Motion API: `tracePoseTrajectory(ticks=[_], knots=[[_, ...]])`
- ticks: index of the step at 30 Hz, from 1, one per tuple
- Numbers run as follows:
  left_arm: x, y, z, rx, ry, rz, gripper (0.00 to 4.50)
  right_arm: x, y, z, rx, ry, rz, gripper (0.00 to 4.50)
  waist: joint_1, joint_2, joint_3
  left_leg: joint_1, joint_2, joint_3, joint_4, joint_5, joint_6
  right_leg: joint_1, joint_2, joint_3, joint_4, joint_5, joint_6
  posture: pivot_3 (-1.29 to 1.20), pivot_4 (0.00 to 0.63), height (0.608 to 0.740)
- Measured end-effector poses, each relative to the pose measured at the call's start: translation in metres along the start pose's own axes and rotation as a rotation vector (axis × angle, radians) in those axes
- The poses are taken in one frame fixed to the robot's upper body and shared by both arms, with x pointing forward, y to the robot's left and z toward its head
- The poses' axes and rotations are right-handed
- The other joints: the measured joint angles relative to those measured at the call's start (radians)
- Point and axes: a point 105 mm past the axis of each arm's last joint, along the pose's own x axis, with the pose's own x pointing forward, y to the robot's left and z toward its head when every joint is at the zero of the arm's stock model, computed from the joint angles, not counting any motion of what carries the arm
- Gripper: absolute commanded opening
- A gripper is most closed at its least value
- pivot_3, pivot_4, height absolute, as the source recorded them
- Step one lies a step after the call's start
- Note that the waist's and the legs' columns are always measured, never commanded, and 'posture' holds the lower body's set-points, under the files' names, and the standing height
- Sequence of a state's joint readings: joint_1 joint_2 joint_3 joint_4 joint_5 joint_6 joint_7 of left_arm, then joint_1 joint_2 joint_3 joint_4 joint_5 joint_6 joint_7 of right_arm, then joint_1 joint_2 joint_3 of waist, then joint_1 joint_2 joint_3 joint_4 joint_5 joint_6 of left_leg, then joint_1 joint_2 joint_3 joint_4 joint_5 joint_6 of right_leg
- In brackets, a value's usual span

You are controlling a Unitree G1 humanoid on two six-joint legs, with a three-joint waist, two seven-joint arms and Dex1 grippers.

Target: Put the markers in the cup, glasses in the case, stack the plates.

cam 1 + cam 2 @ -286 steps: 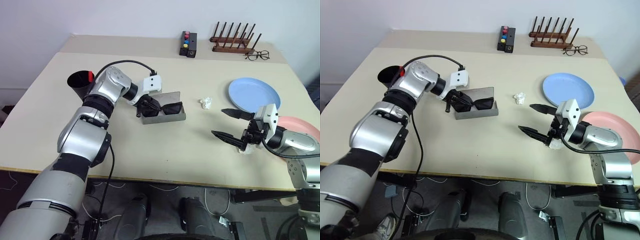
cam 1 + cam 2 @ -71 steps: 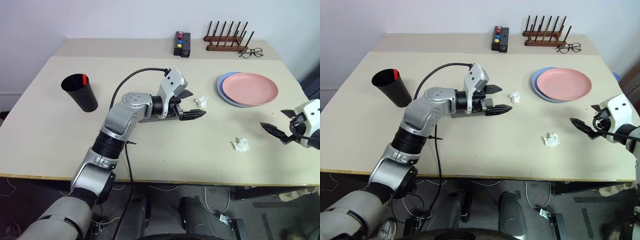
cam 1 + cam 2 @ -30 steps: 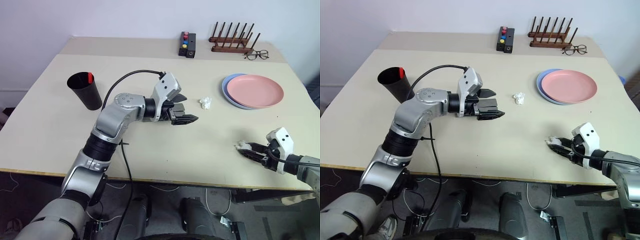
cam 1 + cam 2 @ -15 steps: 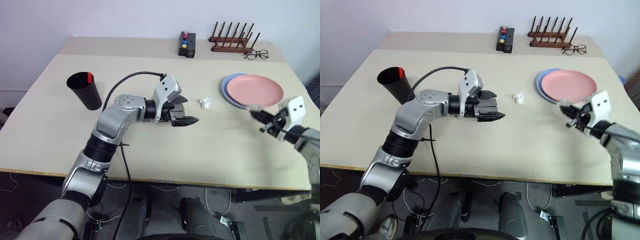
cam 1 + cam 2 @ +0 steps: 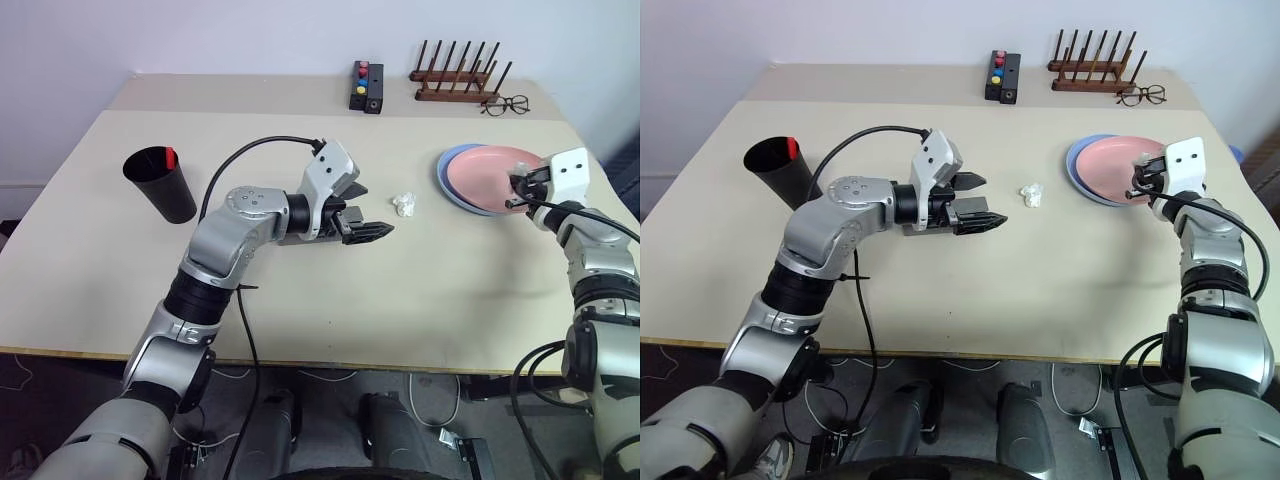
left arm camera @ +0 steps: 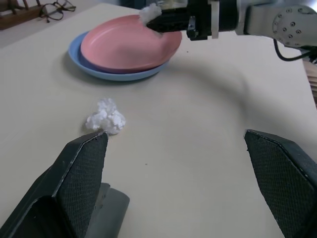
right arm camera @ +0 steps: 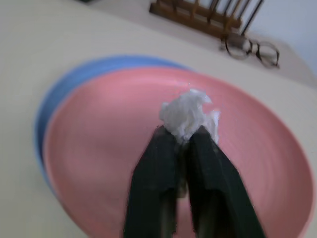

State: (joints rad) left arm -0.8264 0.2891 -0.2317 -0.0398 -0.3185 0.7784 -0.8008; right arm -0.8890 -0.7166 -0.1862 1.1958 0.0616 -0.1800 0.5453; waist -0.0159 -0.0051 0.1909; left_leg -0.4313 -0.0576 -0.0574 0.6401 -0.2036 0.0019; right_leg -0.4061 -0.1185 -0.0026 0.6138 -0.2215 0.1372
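I see the cup (image 5: pixel 163 184) far left on the tabletop (image 5: pixel 420 290), stacked plates (image 5: pixel 487 178) right, rack (image 5: pixel 458 84) behind them.

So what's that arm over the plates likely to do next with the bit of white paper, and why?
Probably open its fingers and let it drop. The right gripper pinches a crumpled white paper wad directly above the pink plate, which already sits on the blue plate. Another wad lies on the table, perhaps next.
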Motion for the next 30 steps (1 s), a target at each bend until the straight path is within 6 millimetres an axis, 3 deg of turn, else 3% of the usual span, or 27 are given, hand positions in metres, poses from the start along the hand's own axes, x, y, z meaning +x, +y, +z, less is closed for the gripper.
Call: tracePoseTrajectory(ticks=[4,11,17,21,26,30], knots=[[-0.005,0.002,0.000,-0.008,0.000,0.027,4.50,0.003,0.006,-0.004,-0.010,0.018,0.019,3.50,-0.002,0.000,0.000,0.001,0.000,0.000,-0.001,0.000,0.000,0.000,0.000,0.000,0.000,0.000,0.000,0.00,0.150,0.740],[-0.006,0.001,-0.005,-0.032,0.004,0.039,4.50,0.001,-0.004,0.010,0.004,-0.067,-0.044,3.50,0.000,0.000,0.000,0.001,-0.001,0.000,-0.001,0.000,-0.001,0.000,0.000,0.000,0.000,0.000,0.000,0.00,0.150,0.740],[-0.004,-0.001,-0.005,-0.038,-0.002,0.028,4.50,-0.019,-0.052,0.028,-0.008,-0.145,-0.249,3.50,0.000,0.000,0.000,0.001,-0.001,0.000,-0.002,0.000,-0.001,0.000,0.000,0.000,0.000,0.000,0.000,0.00,0.150,0.740],[-0.002,-0.003,-0.004,-0.040,-0.008,0.017,4.50,-0.035,-0.075,0.023,-0.027,-0.141,-0.368,3.50,-0.001,0.000,0.000,0.004,-0.001,0.001,-0.004,0.001,-0.001,0.001,0.000,0.002,0.000,-0.001,-0.002,0.00,0.150,0.740],[-0.002,-0.004,-0.003,-0.034,-0.016,0.012,4.50,-0.042,-0.078,0.002,-0.024,-0.083,-0.393,3.50,-0.006,0.000,0.000,0.005,0.000,0.003,-0.006,0.001,-0.001,0.001,0.000,0.003,0.000,-0.001,-0.003,0.00,0.150,0.740],[-0.002,-0.004,-0.003,-0.034,-0.017,0.010,4.50,-0.036,-0.066,-0.007,0.003,-0.061,-0.360,3.50,-0.008,0.000,0.000,0.006,0.000,0.003,-0.007,0.001,-0.001,0.001,0.000,0.004,0.000,-0.001,-0.002,0.00,0.150,0.740]])
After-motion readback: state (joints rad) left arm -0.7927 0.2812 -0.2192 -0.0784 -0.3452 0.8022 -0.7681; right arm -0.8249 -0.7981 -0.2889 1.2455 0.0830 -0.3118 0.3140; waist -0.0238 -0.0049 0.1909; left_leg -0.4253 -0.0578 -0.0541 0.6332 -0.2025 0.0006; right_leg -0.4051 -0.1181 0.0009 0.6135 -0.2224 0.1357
